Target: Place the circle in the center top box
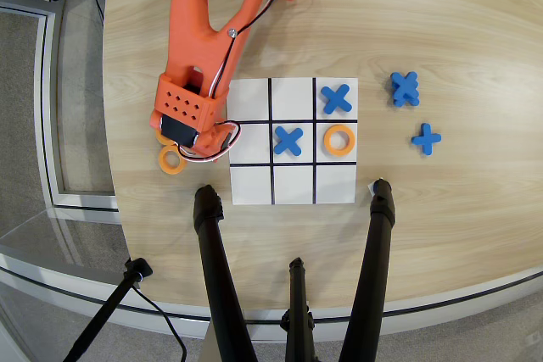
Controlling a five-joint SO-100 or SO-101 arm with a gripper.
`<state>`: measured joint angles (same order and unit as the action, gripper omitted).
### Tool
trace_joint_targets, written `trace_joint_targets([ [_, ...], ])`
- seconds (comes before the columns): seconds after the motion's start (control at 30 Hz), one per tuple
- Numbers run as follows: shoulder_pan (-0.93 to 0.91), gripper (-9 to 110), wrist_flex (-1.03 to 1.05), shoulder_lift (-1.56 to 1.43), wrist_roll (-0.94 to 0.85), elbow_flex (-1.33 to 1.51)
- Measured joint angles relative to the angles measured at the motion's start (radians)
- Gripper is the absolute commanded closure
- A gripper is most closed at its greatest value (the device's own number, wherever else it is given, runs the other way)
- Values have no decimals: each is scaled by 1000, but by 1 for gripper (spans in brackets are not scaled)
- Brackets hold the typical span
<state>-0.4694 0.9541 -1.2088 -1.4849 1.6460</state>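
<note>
A single overhead camera looks straight down from moderate height on the pale wooden bench, the white nine-cell grid sheet near centre, black tripod legs entering from below.

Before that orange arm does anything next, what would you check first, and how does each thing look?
1. Ring to pick: orange ring lies on the table left of the grid, ok.
2. Tool grip: hidden under the arm, cannot tell.
3. A second ring edge shows beneath the arm: cannot tell if held.
4. Top middle cell: empty, ok.
5. Neighbours: blue cross to its right and blue cross below it, each inside its own cell, ok.
</note>
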Motion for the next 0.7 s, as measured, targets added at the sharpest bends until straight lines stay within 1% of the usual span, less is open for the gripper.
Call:
trace_joint_targets([
  [0.5, -3, 102, -52, -55, -8, 83],
  [0.7, -2, 102, 14, -86, 49, 87],
])
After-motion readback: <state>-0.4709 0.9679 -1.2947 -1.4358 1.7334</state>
